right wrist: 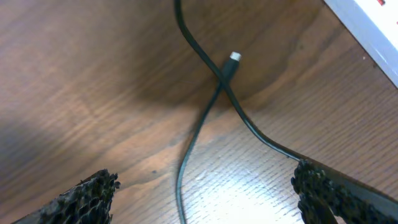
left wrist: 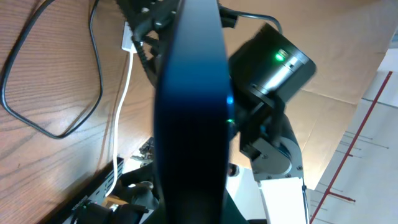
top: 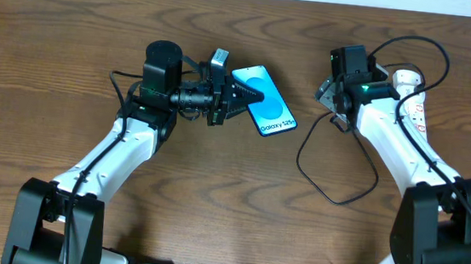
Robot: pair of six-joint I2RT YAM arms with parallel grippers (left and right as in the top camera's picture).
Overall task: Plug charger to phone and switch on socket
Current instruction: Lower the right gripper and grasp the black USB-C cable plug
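The left gripper (top: pixel 237 96) is clamped tight on the phone (top: pixel 264 102). It pinches one long side, and the blue screen faces up. The phone is held a little right of the middle of the worktop (top: pixel 75 15), closer to the far edge than the near edge. Its other long side points toward the right side. The phone is lifted well off the wood. In the left wrist view the phone (left wrist: pixel 189 112) shows as a dark band seen from its thin side, very close and blurry.

The right gripper (top: pixel 328 96) hangs over the worktop to the right of the phone, apart from it. Its jaws are spread wide and hold nothing. In the right wrist view its two rough black fingers (right wrist: pixel 87 196) stand far apart, one at each bottom corner.

The charger (right wrist: pixel 234 57) lies on the wood below the right gripper (right wrist: pixel 202 183). Its small plug tip has a shiny end, and the thin black wire crosses over itself right behind the tip. From above, the charger (top: pixel 299 159) makes a big loose loop toward the near edge.

The socket (top: pixel 405 78) is by the far right part of the worktop, mostly hidden under the right arm. A bit of the white socket (right wrist: pixel 367 25) shows just beyond the plug tip.
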